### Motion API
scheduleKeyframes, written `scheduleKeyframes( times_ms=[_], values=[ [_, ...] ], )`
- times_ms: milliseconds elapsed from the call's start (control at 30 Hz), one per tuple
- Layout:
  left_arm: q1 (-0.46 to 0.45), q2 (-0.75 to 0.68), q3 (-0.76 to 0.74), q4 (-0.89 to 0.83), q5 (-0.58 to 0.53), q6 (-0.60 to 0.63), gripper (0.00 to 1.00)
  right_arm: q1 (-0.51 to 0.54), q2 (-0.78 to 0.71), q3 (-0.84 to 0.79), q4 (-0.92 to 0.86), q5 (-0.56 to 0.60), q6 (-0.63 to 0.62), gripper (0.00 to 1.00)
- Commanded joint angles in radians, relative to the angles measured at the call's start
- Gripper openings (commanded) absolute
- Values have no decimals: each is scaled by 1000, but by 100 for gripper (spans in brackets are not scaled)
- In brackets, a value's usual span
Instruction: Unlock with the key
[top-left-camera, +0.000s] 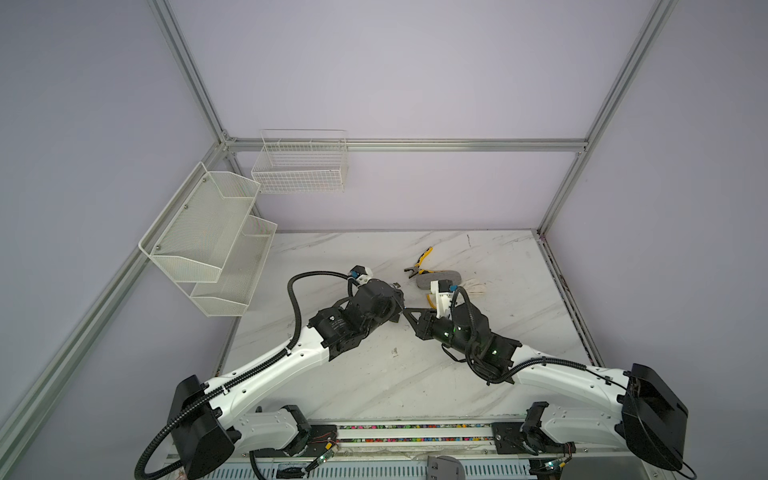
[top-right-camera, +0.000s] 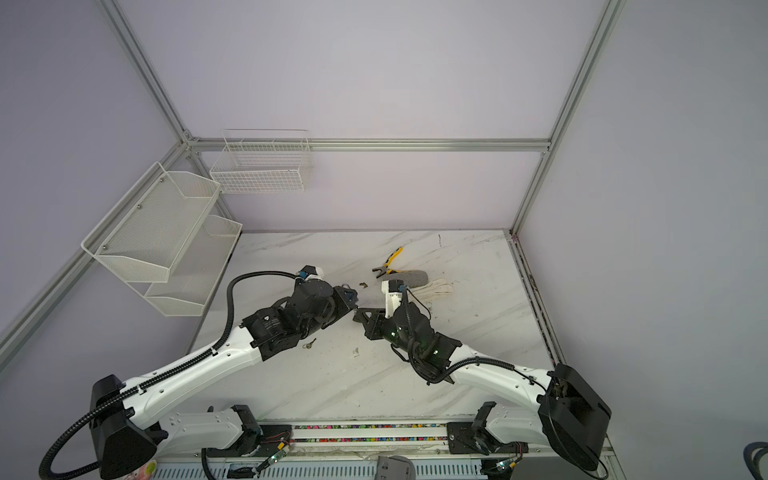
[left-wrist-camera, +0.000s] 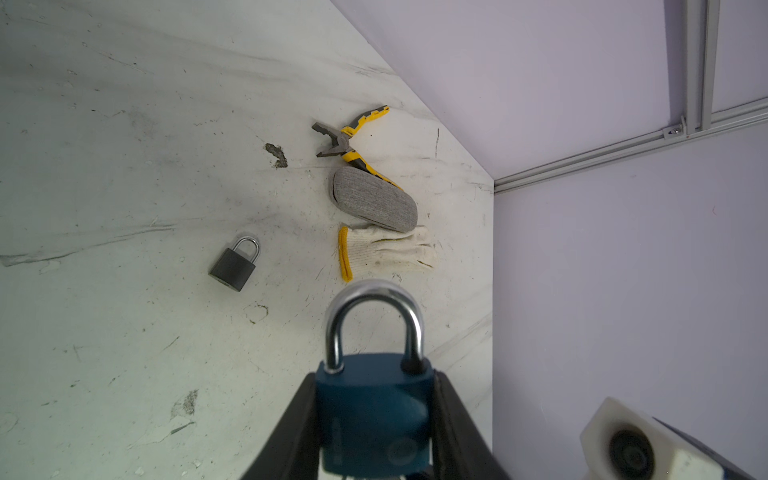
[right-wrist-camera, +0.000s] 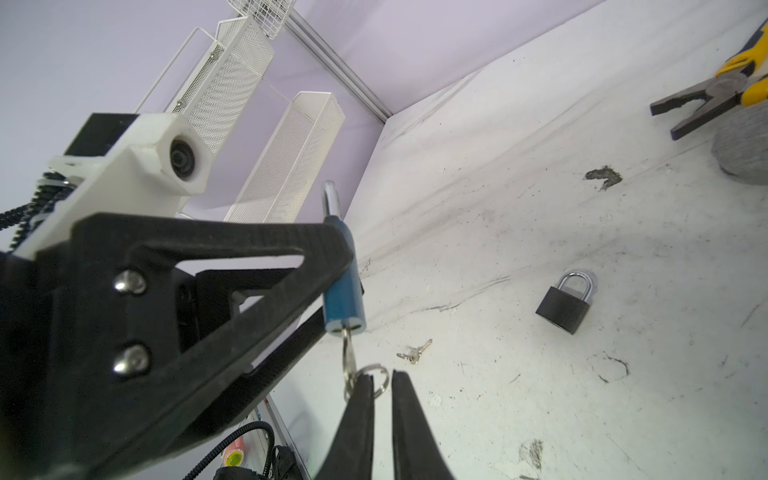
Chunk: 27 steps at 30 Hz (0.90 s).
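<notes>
My left gripper (left-wrist-camera: 374, 378) is shut on the body of a blue padlock (left-wrist-camera: 374, 411) and holds it above the table, shackle pointing away from the wrist. In the right wrist view a silver key (right-wrist-camera: 347, 353) sticks out of the underside of the blue padlock (right-wrist-camera: 343, 286), with a key ring (right-wrist-camera: 380, 380) hanging from it. My right gripper (right-wrist-camera: 382, 374) is right at that key. Its jaws stand a narrow gap apart, the ring loops round one fingertip, and the key lies against that finger's outer side. In both top views the two grippers meet at mid-table (top-left-camera: 403, 307) (top-right-camera: 358, 309).
A black padlock (right-wrist-camera: 563, 307) lies on the marble table, with a loose pair of keys (right-wrist-camera: 415, 353) nearer the left arm. Yellow-handled pliers (top-left-camera: 422, 262), a grey case (top-left-camera: 440, 277) and a white glove (top-left-camera: 473, 286) lie behind the right wrist. White wire baskets (top-left-camera: 208, 241) hang on the left wall.
</notes>
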<state>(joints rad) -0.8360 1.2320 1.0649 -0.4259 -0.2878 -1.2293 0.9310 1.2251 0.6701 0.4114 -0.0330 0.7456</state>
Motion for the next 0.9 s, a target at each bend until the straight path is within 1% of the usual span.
scheduleKeyframes(
  times_ms=[0, 100, 333, 500, 667, 867],
  values=[
    [2, -4, -6, 61, 31, 6, 0, -6, -16, 42, 50, 12, -21, 13],
    [-3, -1, -1, 61, 41, 2, 0, -7, -16, 48, 43, 16, -25, 13],
    [-3, 3, 8, 53, -15, 20, 0, -7, -60, 38, -6, 5, -20, 14],
    [-3, 11, 17, 52, -22, 24, 0, -9, -107, 14, -20, -9, 29, 20],
    [-3, 16, 22, 53, -21, 21, 0, -8, -58, 29, 1, -57, 49, 21],
    [-3, 12, 26, 53, -28, 21, 0, -8, -36, 37, -23, -30, 63, 21]
  ],
)
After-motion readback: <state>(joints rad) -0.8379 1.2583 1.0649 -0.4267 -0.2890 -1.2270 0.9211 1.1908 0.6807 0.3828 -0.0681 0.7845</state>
